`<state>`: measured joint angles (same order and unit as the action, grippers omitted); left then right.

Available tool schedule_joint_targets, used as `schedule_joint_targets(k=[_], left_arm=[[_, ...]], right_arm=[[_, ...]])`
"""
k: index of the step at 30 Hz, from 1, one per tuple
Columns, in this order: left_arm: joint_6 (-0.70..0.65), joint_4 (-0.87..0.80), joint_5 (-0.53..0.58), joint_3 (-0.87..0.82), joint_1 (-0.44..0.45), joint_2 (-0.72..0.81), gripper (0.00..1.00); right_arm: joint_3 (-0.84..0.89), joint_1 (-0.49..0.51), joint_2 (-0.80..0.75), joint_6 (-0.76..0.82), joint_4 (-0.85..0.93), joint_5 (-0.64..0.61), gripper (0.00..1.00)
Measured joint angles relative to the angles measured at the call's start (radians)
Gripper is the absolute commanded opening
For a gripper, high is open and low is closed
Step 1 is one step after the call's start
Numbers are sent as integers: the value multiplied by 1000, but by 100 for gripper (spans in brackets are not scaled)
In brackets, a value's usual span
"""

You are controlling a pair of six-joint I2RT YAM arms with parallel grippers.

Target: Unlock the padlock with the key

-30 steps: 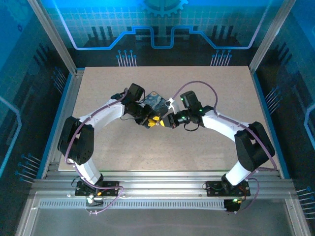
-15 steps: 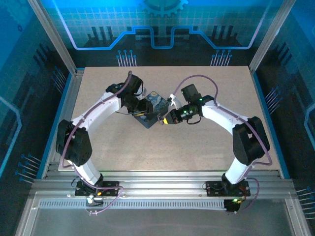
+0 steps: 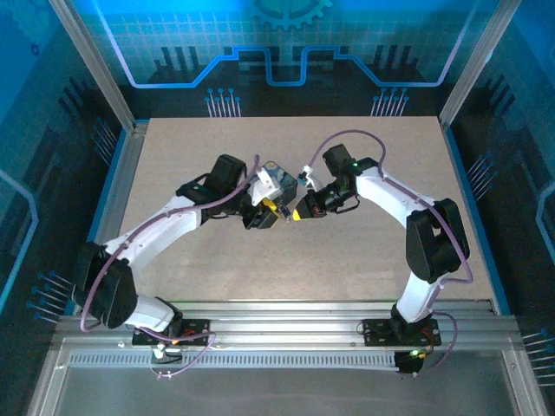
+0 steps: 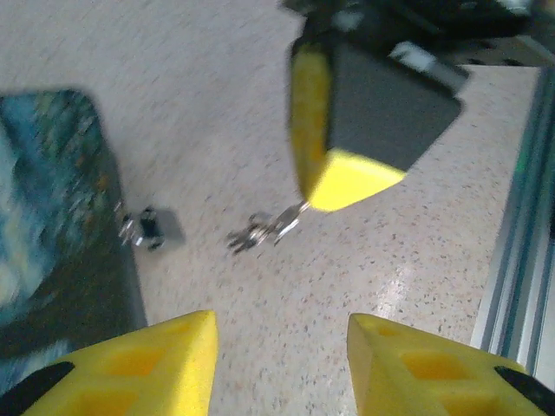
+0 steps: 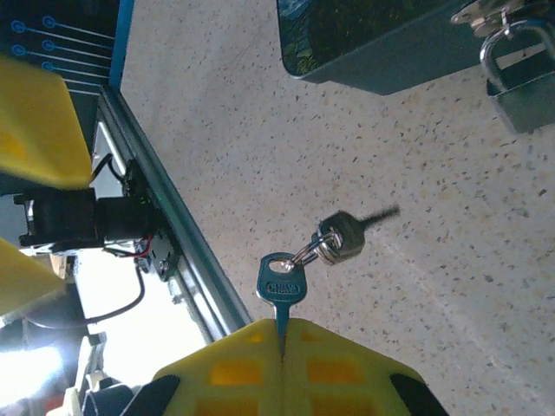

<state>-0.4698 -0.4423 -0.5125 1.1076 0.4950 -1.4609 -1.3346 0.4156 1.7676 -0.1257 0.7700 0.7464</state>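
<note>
My right gripper (image 5: 282, 322) is shut on the blade of the key (image 5: 280, 286), whose blue-grey head sticks out beyond the fingertips. A ring hangs from it with a second key (image 5: 340, 237). The small silvery padlock (image 5: 523, 76) hangs by its shackle from the hasp of the dark blue patterned box (image 5: 373, 43). In the left wrist view the padlock (image 4: 146, 229) lies beside the box (image 4: 52, 225), and the keys (image 4: 264, 228) dangle from the right gripper (image 4: 305, 178). My left gripper (image 4: 282, 347) is open above bare table. From above, the left gripper (image 3: 267, 208) and the right gripper (image 3: 299, 212) face each other below the box (image 3: 282, 179).
The speckled table (image 3: 347, 260) spreads out around the box. An aluminium rail (image 4: 520, 251) runs along the table's edge. The left gripper's yellow fingers (image 5: 35, 113) show at the left of the right wrist view.
The left arm has stretched out lower and its gripper has risen beside the box's near corner. The right gripper has kept its hold on the key and shifted little.
</note>
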Motion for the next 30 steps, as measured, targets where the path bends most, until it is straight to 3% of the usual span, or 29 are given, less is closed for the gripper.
schedule_joint_targets(k=[8, 30], left_arm=[[-111, 68, -20, 2, 9, -66, 32], [-166, 129, -28, 2, 19, -127, 31]], right_arm=[[-16, -9, 0, 0, 32, 36, 2], [-52, -18, 27, 0, 72, 97, 3]])
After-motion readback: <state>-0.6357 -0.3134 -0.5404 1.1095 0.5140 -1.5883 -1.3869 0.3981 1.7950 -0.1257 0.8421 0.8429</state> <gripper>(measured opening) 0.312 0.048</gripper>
